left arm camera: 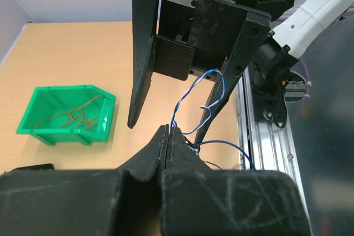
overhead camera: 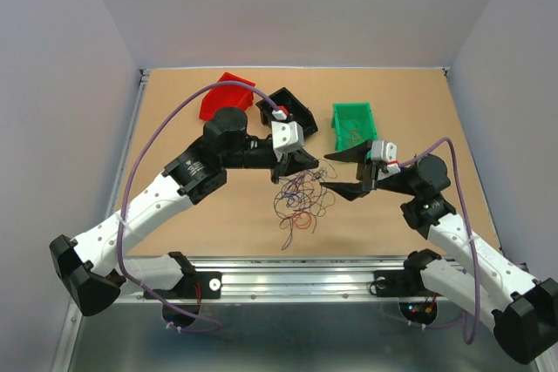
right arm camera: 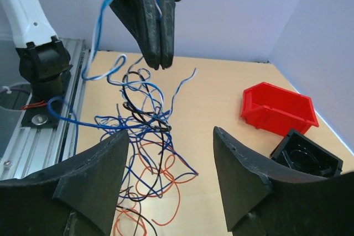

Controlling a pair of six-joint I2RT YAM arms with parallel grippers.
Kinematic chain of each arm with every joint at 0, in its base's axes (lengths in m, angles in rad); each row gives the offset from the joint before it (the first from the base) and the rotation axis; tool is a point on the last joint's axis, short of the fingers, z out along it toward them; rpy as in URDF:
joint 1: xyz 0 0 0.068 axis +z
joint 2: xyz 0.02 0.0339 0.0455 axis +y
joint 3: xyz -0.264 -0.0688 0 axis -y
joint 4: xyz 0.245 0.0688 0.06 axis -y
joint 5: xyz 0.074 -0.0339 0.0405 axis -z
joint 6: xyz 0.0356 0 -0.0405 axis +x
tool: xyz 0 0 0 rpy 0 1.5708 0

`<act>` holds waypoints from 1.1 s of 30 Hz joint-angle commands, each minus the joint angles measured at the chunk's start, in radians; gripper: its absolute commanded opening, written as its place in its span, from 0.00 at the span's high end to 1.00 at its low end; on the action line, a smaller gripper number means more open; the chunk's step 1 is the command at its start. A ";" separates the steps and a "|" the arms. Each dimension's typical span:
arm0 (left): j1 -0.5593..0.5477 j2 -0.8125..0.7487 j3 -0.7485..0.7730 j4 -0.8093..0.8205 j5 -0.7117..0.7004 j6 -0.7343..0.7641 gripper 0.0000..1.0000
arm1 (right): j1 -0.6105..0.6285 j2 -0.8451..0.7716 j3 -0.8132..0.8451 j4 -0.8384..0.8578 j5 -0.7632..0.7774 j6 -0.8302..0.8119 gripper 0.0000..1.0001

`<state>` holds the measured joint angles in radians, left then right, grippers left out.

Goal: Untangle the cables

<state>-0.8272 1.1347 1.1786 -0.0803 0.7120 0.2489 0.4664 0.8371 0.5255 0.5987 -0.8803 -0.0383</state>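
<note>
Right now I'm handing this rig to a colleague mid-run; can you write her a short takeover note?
Left gripper: shut on a blue wire, held above the tangle.
Right gripper: open, holding nothing, facing the left one.
Tangle: on the table between the arms, mostly knotted.
Done: a few orange wires lie in the green bin.
Left: pull the blue wire free, then the rest.

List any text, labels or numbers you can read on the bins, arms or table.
Nothing legible.
Left arm's black joint: faint pale marking, too small to read.
Red bin, black bin, green bin: no lettering visible.
</note>
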 commanded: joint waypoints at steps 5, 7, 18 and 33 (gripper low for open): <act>0.000 0.014 0.061 0.010 0.058 0.000 1.00 | 0.005 -0.009 -0.018 0.078 -0.097 -0.017 0.43; 0.002 0.014 0.062 0.007 0.060 0.000 1.00 | 0.005 -0.004 -0.016 0.078 -0.104 -0.018 0.49; 0.002 0.014 0.065 0.007 0.064 0.000 1.00 | 0.005 0.034 -0.004 0.082 -0.161 -0.018 0.64; 0.019 0.016 0.065 0.008 0.046 -0.005 1.00 | 0.006 0.013 -0.016 0.087 -0.097 0.008 0.99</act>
<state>-0.8223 1.1584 1.1919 -0.1036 0.7513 0.2489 0.4664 0.8730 0.5236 0.6365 -1.0096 -0.0452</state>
